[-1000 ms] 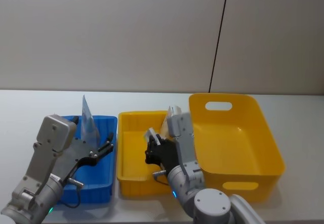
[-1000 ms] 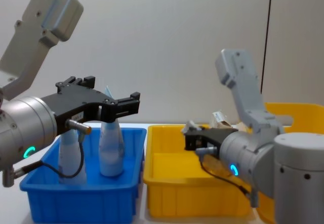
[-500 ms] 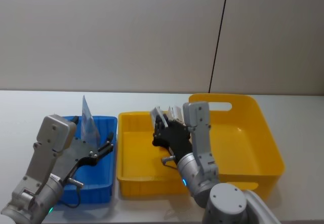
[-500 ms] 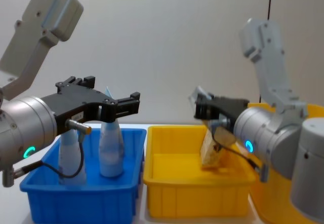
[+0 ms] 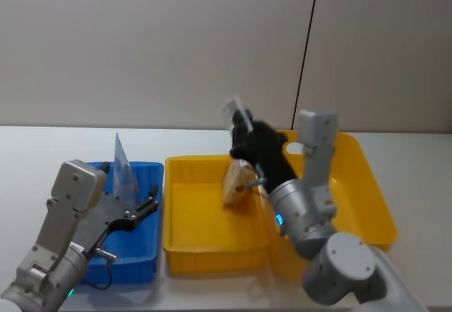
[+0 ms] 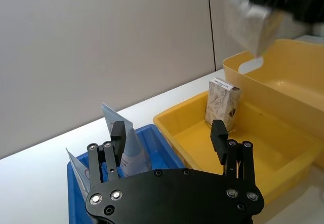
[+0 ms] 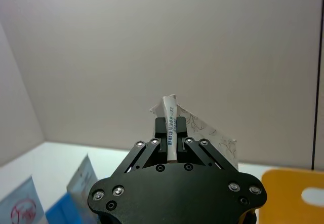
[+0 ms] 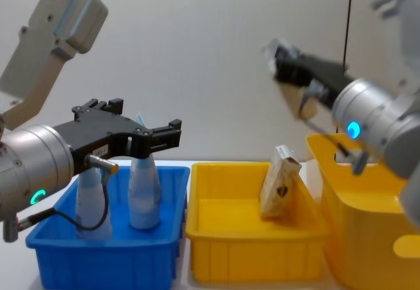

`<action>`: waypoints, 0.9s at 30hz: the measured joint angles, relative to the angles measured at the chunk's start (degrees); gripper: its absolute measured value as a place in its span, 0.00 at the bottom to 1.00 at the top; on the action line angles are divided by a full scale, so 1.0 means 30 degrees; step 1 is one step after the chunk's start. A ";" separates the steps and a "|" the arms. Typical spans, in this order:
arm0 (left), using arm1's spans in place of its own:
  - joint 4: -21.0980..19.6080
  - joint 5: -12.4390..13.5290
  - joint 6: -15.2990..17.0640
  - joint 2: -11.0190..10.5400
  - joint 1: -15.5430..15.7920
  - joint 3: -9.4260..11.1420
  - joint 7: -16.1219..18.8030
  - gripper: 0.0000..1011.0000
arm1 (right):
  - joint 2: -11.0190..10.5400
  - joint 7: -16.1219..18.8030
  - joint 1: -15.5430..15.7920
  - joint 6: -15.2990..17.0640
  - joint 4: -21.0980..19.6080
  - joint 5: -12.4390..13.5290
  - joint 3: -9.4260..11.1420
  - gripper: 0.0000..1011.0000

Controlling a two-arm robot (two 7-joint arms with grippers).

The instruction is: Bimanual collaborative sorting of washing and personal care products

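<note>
Right gripper (image 7: pixel 171 125), pinching white carton (image 6: pixel 247 21), now lifted from small yellow bin (image 8: pixel 249 257) toward large yellow bin (image 8: pixel 357 237): transfer underway. Left gripper (image 8: pixel 136 124) spread above blue bin (image 8: pixel 105 264).

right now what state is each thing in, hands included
left hand: open, over the blue bin
right hand: shut on the held carton, up in the air
held carton: pinched by one edge, off the bins
tubes: two, upright in the blue bin, crimped ends up
second carton: tilted, standing in the small yellow bin
</note>
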State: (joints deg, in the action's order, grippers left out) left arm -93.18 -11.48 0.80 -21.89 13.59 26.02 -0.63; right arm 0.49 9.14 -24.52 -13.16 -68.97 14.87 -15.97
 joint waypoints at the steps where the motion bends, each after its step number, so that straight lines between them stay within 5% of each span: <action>1: 0.0000 0.0000 0.0000 0.0001 0.0000 0.0001 0.0000 0.99 | -0.0093 0.0283 -0.0035 -0.0161 -0.0256 0.0353 0.0210 0.09; 10: 0.0000 -0.0001 0.0000 0.0000 0.0001 0.0001 0.0000 0.99 | -0.0818 0.0759 0.0123 0.0319 -0.2110 0.1204 0.1256 0.09; 27: 0.0000 0.0000 0.0000 0.0000 0.0001 0.0001 0.0000 0.99 | -0.2461 -0.0539 0.1651 0.5859 -0.6585 0.1038 0.2452 0.09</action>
State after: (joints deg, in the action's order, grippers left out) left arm -93.18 -11.48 0.80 -21.89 13.59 26.03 -0.63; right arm -6.89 7.52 -19.57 4.42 -88.73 17.98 -8.62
